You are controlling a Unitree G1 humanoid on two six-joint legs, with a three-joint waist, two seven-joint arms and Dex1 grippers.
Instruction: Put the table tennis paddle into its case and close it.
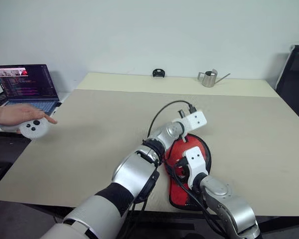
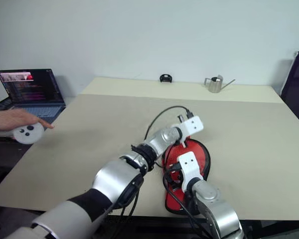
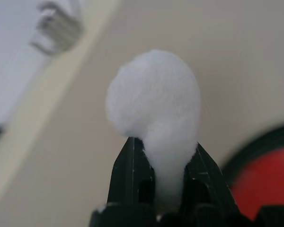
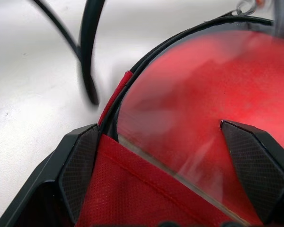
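The case (image 1: 177,190) lies flat near the table's front edge, red side up with a black zipper rim (image 4: 132,78). My left gripper (image 3: 165,147) is shut on the case's white pom-pom pull (image 3: 154,94), held just above the case's round far end. My right gripper (image 4: 157,126) stands open over the left side of the case's middle, with red fabric spread between its fingers (image 4: 78,175). Its white wrist block (image 1: 195,159) covers the middle of the case from above. I cannot make out the table tennis paddle apart from the red of the case.
A person's hand (image 1: 15,113) rests on a white controller (image 1: 34,129) at the table's left edge, beside an open laptop (image 1: 27,84). A small metal watering can (image 1: 209,78) and a small black object (image 1: 158,73) stand at the far edge. A black chair (image 1: 296,79) is far right.
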